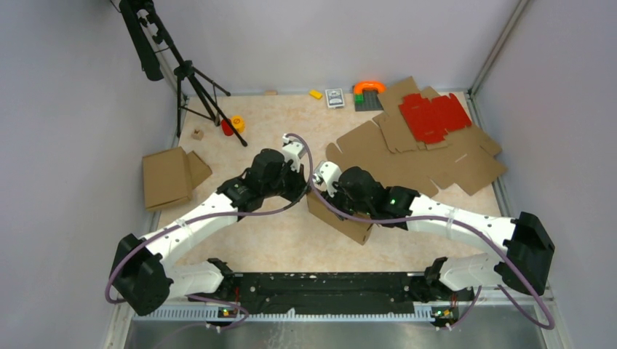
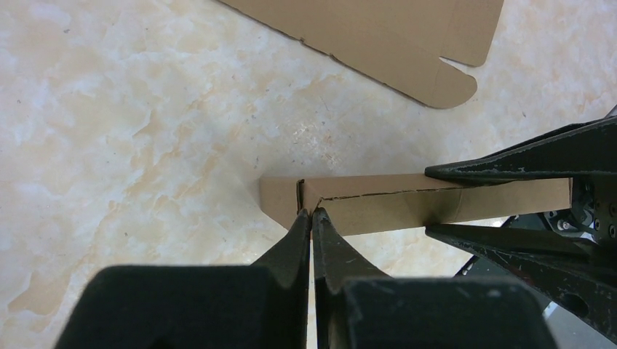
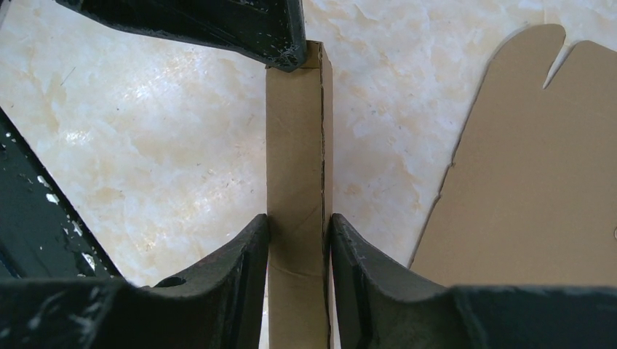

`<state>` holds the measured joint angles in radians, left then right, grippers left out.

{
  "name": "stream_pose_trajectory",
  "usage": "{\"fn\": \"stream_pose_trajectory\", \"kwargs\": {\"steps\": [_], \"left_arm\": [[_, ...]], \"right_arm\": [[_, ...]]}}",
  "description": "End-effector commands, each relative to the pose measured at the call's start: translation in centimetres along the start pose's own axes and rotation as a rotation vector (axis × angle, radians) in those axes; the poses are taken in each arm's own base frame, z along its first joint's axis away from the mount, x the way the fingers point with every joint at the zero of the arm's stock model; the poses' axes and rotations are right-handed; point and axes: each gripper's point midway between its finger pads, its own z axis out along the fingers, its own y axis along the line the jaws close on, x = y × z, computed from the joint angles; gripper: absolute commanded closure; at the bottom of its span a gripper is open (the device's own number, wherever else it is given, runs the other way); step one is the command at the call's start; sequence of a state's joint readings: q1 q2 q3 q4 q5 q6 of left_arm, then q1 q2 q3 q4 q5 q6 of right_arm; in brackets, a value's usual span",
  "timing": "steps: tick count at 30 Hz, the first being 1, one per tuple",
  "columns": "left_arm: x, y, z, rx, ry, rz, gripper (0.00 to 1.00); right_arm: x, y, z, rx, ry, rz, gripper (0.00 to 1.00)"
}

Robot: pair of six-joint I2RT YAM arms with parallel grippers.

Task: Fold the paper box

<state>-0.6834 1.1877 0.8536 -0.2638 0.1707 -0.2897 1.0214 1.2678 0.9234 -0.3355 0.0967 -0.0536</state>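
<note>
The paper box [image 1: 342,218], plain brown creased cardboard folded narrow, sits in the middle of the marbled cream bench [image 1: 284,240]. The right gripper [image 3: 298,222] clamps its sides. The left gripper [image 2: 311,212], fully closed, touches its end.

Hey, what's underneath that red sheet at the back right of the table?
The red die-cut sheet lies on a spread of flat brown cardboard sheets, which stick out past its edges. How many are stacked directly beneath it, and whether anything else is there, is covered.
</note>
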Motion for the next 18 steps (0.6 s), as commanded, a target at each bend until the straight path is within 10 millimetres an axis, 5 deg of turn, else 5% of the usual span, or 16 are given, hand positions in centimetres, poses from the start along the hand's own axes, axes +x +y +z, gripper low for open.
{"fn": "stream_pose_trajectory", "kwargs": {"steps": [1, 12, 18], "left_arm": [[0.2, -0.4, 0.3, 0.026, 0.003, 0.015, 1.00], [1.8, 0.6, 0.7, -0.010, 0.038, 0.008, 1.00], [2.1, 0.7, 0.8, -0.008, 0.043, 0.007, 1.00]], "right_arm": [[-0.1, 0.3, 0.1, 0.008, -0.001, 0.004, 0.65], [-1.3, 0.4, -2.6, -0.001, -0.040, 0.077, 0.50], [-2.0, 0.2, -3.9, 0.005, -0.087, 0.137, 0.51]]}}
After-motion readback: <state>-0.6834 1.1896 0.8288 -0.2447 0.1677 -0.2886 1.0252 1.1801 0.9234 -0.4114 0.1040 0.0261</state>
